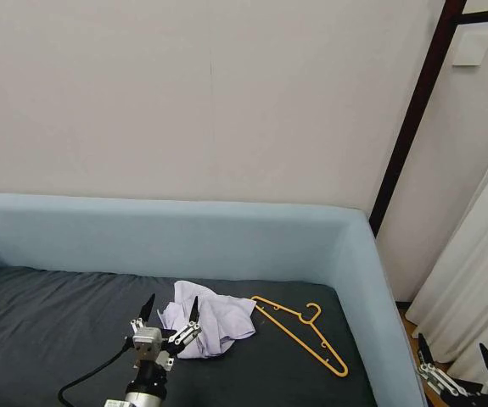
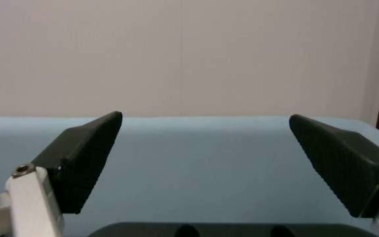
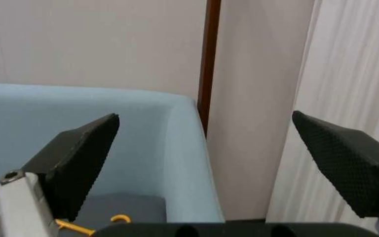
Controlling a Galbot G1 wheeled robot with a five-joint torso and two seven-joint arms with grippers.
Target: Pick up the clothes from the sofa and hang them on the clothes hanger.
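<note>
**Left gripper** (image 1: pixel 172 307): lower centre-left of the head view, over the dark seat cushion (image 1: pixel 48 314). Jaws spread wide, nothing between them. The tips sit at the near left edge of the clothes; contact cannot be told. In its own wrist view the fingers (image 2: pixel 84 158) stand well apart before the pale blue backrest (image 2: pixel 203 148).

**Right gripper** (image 1: pixel 456 360): lower right corner of the head view, outside the sofa's end wall and near the white curtain (image 1: pixel 481 271). Jaws apart, empty, idle.

**Clothes** (image 1: pixel 214 320): one crumpled pale lilac garment, lower centre of the frame, lying loose on the cushion, not gripped.

**Clothes hanger** (image 1: pixel 303 320): orange, lying flat on the cushion just right of the garment. Whether its near end touches the cloth cannot be told. Its hook (image 3: pixel 118 218) shows in the right wrist view.

**Sofa** (image 1: pixel 184 237): light blue frame across the middle of the frame.

**Step in hand (judged):** approach to the first pick; nothing is hung yet.

**Next move calls for:** bringing the left jaws down over a raised fold, closing on enough cloth to hold, and lifting clear without dragging the hanger. The right arm is well apart from the hanger and would have to reach in over the sofa end.
</note>
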